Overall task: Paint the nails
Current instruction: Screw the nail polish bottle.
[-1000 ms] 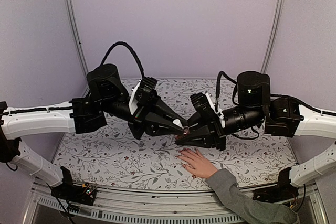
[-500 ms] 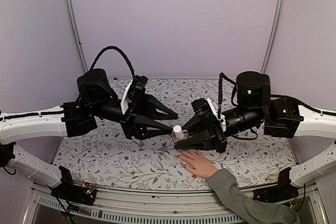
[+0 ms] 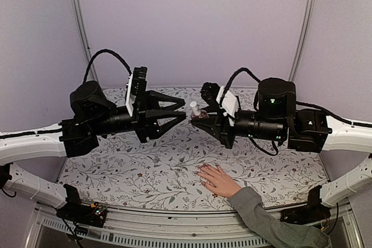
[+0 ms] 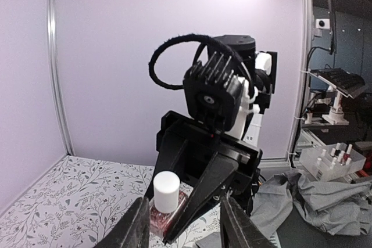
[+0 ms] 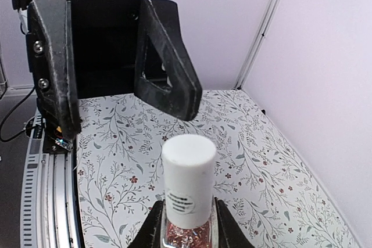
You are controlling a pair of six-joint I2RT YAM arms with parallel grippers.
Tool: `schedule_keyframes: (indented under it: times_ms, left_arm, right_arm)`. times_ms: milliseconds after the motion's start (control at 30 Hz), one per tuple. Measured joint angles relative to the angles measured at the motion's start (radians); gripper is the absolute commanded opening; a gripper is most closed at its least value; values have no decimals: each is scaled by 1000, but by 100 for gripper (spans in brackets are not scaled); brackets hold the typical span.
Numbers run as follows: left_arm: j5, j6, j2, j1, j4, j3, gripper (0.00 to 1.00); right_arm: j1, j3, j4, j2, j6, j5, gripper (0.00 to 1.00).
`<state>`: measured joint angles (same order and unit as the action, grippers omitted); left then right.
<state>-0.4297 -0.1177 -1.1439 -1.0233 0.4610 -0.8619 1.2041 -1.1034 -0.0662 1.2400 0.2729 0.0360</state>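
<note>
A nail polish bottle (image 3: pixel 196 110) with a white cap and red glitter polish is held up in the air, my right gripper (image 3: pixel 200 118) shut on its glass body. In the right wrist view the bottle (image 5: pixel 188 187) stands upright between my right gripper's (image 5: pixel 187 232) jaws. My left gripper (image 3: pixel 185 112) faces it from the left, open, its tips just short of the cap and touching nothing. From the left wrist, the bottle (image 4: pixel 166 197) sits just beyond my left gripper (image 4: pixel 183 227). A light-skinned hand (image 3: pixel 218 180) with a grey sleeve lies flat on the table below; its nails (image 3: pixel 200 171) are barely discernible.
The table (image 3: pixel 122 169) has a floral cover, with purple walls and two metal posts (image 3: pixel 79 24) behind. A metal rail (image 3: pixel 174 225) runs along the near edge. Off the table, the left wrist view shows a grey cloth (image 4: pixel 314 198) and a rack of small bottles (image 4: pixel 334 158).
My left gripper opened off the bottle's cap and drew back to the left. My right gripper carried the bottle level, away from the hand. The hand stayed still.
</note>
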Motion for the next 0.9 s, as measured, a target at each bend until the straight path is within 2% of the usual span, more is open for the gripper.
schedule_keyframes:
  times_ms: [200, 267, 400, 500, 733, 900]
  left_arm:
    - [130, -57, -61, -10, 56, -4, 42]
    - [156, -71, -90, -13, 58, -14, 39]
    - [183, -84, -133, -18, 57, -44, 13]
    - [185, -81, -138, -22, 59, -53, 0]
    - [138, -69, -138, -16, 66, -53, 0]
    - [37, -54, -131, -1, 75, -53, 0]
  right_arm:
    - [0, -22, 0, 40, -22, 88, 0]
    - [0, -24, 0, 46, -25, 98, 0]
    - [0, -27, -1, 51, -30, 116, 0]
    - [-2, -31, 0, 52, -41, 129, 0]
    - [-3, -27, 0, 42, -49, 98, 0]
    - [-8, -7, -1, 7, -47, -17, 0]
